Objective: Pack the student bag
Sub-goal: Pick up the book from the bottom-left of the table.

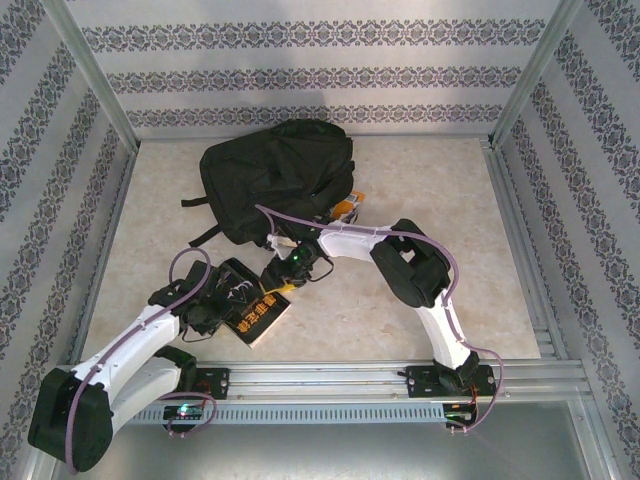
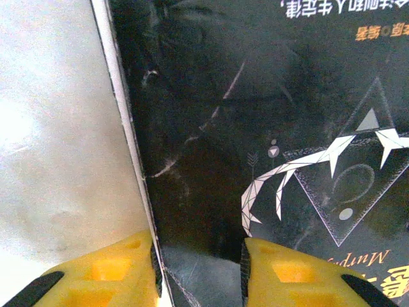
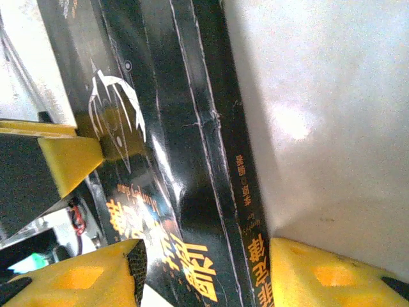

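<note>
Beige table [image 1: 400, 310], patterned walls [image 1: 300, 80]; left gripper [image 2: 198, 256], right gripper [image 3: 204, 251] part-open astride black book [image 2: 255, 96].

**Gloss on the book, matt on the bag**

The student bag [image 1: 280, 175] is soft black cloth, matt and creased. The black-covered book [image 2: 255, 128] has a glossy laminated cover, scuffed and scratched, with orange print. The left gripper [image 2: 198, 275] has fingers [image 2: 108, 278] of matt yellow plastic. The surface [image 1: 400, 310] is pale, smooth and marbled, edged by brushed metal rails [image 1: 380, 375].
</note>
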Controlling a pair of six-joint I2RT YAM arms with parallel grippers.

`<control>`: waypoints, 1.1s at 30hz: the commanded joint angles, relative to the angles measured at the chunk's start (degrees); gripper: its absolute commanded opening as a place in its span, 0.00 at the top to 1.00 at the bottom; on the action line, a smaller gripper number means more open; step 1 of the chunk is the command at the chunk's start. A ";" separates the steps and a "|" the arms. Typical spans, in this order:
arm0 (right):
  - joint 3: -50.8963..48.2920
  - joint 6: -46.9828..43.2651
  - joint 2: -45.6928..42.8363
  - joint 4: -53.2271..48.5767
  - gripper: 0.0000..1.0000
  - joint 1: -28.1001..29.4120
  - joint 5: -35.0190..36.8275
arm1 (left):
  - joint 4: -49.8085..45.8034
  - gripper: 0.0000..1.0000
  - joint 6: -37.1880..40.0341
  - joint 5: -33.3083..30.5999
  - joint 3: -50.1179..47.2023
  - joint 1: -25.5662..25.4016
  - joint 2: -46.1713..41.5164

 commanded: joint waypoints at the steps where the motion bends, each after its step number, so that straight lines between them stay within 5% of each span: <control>1: -0.44 3.89 -0.66 4.69 0.48 1.82 -13.78 | 2.65 0.67 1.98 3.61 -1.36 0.63 2.09; 16: -9.07 16.49 -3.55 21.66 0.61 0.95 -22.57 | -0.32 0.69 7.01 4.34 0.44 0.62 2.26; 24: -7.36 9.51 -2.73 11.33 0.65 1.47 -16.76 | -1.37 0.68 8.29 4.97 0.22 0.67 0.52; 27: -6.38 5.42 -3.35 5.39 0.92 0.64 -10.75 | -3.80 0.60 8.82 4.37 1.26 0.62 -1.50; 33: -11.46 1.84 -12.83 2.67 1.00 -1.79 -2.16 | -8.10 0.33 9.59 5.69 5.46 0.64 -8.79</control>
